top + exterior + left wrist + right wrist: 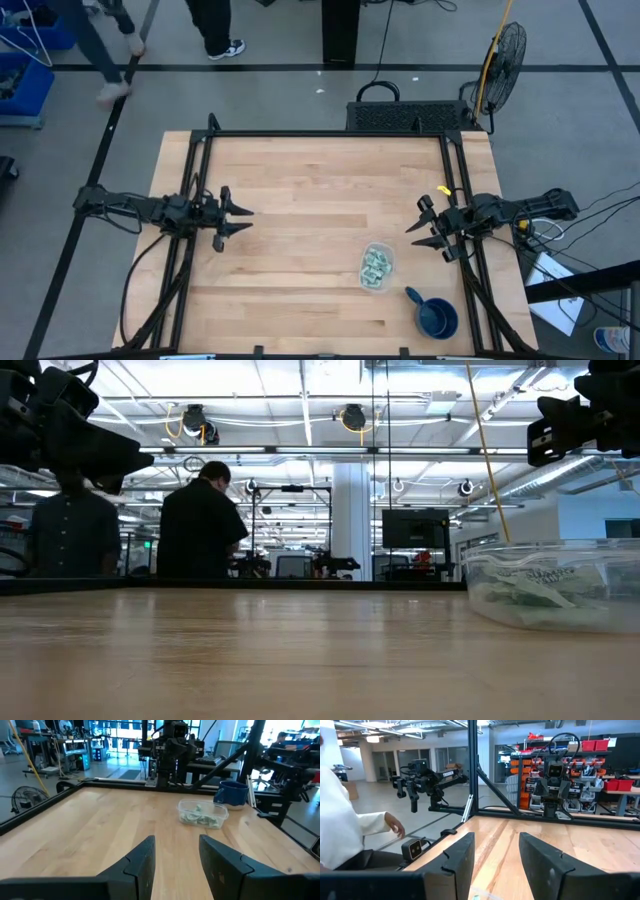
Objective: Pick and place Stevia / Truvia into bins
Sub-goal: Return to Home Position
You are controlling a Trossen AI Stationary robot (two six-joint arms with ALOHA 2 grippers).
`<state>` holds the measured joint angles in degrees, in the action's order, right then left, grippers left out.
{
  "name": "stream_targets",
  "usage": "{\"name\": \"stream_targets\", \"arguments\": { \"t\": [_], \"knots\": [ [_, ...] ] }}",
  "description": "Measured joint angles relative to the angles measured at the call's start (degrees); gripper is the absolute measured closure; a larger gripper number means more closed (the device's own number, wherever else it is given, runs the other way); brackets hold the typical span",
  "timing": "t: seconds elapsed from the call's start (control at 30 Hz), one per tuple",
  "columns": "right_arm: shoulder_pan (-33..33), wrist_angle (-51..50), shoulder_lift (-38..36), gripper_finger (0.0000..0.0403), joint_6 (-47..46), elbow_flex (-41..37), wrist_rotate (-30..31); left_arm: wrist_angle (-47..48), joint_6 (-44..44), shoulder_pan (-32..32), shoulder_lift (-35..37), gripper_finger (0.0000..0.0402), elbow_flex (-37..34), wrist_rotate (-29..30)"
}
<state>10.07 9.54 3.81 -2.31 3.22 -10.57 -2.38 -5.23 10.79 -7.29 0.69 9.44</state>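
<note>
The clear plastic container [377,267] stands on the table right of centre, toward the near edge; it also shows in the left wrist view [202,814] and the low view [555,588]. Pale green and white sweetener packets [376,265] lie heaped inside it [200,816]. My left gripper [243,221] hovers open above the table's left side, fingers pointing right [176,862]. My right gripper [413,222] hovers open above the right side, fingers pointing left [496,862], up and back from the container.
A dark blue cup with a handle [435,315] stands near the table's near right corner, close to the container [233,792]. The black frame rails [330,134] run round the table. People stand beyond the far edge [200,525]; a person's sleeve and hand [375,822] show beside the table.
</note>
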Motion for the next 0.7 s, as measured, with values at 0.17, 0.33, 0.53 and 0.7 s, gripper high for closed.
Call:
{"name": "stream_targets", "arguments": {
  "t": [0.17, 0.33, 0.53, 0.7],
  "knots": [
    [0.00, 0.02, 0.00, 0.0256, 0.00, 0.00, 0.00, -0.89, -0.04, 0.00, 0.02, 0.0245, -0.11, 0.21],
    [0.00, 0.01, 0.00, 0.0253, 0.00, 0.00, -0.01, -0.95, -0.20, 0.00, 0.00, 0.0245, -0.11, 0.21],
    [0.00, 0.02, 0.02, 0.0256, 0.00, 0.00, -0.02, -1.13, -0.20, 0.00, 0.00, 0.0245, -0.11, 0.21],
    [0.00, 0.02, 0.00, 0.0253, 0.00, 0.00, -0.02, -1.15, -0.20, 0.00, 0.00, 0.0245, -0.11, 0.20]
  ]
}}
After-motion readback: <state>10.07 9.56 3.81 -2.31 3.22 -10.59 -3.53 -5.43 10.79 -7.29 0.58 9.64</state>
